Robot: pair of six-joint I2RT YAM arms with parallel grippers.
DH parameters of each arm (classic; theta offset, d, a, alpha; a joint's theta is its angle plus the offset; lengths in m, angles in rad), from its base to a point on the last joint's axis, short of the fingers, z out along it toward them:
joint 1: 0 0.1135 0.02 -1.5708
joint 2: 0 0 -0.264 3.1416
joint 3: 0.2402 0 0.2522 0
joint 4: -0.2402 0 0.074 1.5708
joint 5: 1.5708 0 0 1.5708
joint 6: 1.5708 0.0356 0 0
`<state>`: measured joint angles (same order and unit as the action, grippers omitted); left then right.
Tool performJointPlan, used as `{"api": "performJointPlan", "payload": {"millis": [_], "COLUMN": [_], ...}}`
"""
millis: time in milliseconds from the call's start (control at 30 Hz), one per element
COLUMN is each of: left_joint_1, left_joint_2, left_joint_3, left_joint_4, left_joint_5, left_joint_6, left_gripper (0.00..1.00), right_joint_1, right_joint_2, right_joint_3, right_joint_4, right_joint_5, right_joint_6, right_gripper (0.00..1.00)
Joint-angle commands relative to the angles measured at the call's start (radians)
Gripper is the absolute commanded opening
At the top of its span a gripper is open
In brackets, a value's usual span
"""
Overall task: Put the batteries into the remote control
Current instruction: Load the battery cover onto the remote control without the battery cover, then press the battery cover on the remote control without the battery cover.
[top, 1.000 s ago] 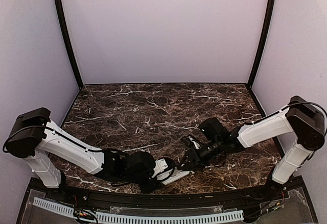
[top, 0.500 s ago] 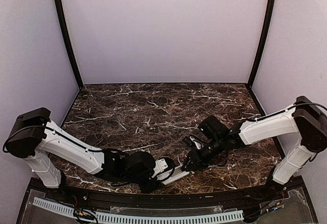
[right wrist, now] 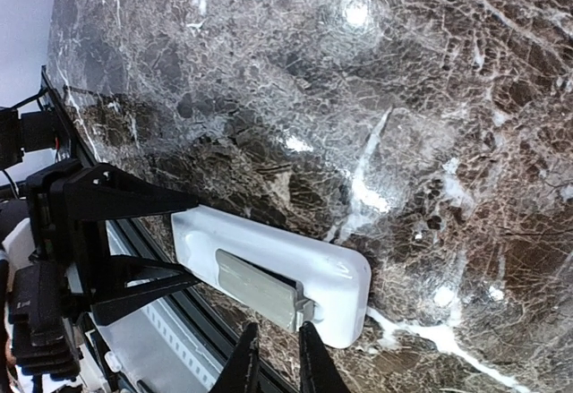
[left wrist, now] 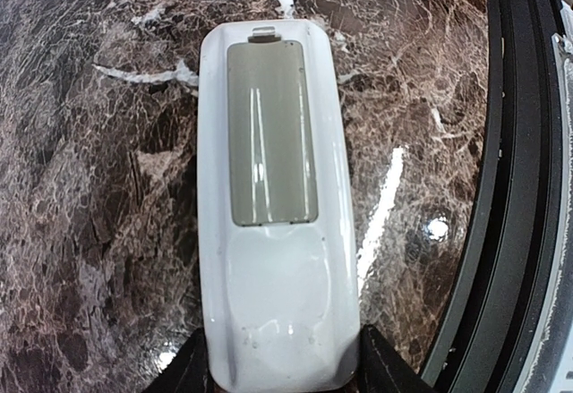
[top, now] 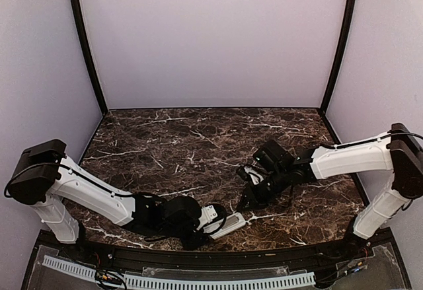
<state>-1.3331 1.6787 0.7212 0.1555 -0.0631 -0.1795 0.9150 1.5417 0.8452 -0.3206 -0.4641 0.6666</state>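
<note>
You are holding the remote in your left gripper. Its jaws are pinching the rounded end from both sides, and the long axis is running straight out ahead of them. The remote is lying level, on or just over the marble table; you cannot tell which.

Your right gripper is the free one, and it is sitting just short of the remote's far end. From those jaws the remote is lying directly ahead and off to the left, with its length running crosswise towards the left gripper. The right jaws are standing close together with a slim gap, and nothing is pinched between them.

The remote is showing its back: glossy white plastic with a long grey panel filling the compartment area. A small tab is sitting at the end nearest the right jaws, so that end is probably where you will be working next. No batteries are showing in any view.
</note>
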Motion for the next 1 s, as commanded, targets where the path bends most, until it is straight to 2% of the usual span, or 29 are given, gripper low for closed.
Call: {"api": "performJointPlan", "payload": {"millis": [0, 233, 700, 967], "left_joint_1": [0.002, 0.002, 0.002, 0.002], "left_joint_2": [0.050, 0.055, 0.056, 0.058], "left_joint_3": [-0.003, 0.000, 0.001, 0.001], "left_joint_4": [-0.058, -0.060, -0.061, -0.062], "left_joint_5": [0.049, 0.050, 0.050, 0.051], "left_joint_6": [-0.008, -0.007, -0.008, -0.008], "left_gripper": [0.42, 0.42, 0.42, 0.42], "right_joint_1": [0.025, 0.034, 0.045, 0.052], "right_joint_2": [0.043, 0.052, 0.082, 0.083], "right_joint_3": [0.039, 0.025, 0.028, 0.008], "right_joint_4": [-0.023, -0.001, -0.023, 0.010], "right_joint_5": [0.041, 0.026, 0.042, 0.013], "right_joint_6": [-0.024, -0.009, -0.008, 0.017], "right_gripper": [0.14, 0.09, 0.10, 0.04]}}
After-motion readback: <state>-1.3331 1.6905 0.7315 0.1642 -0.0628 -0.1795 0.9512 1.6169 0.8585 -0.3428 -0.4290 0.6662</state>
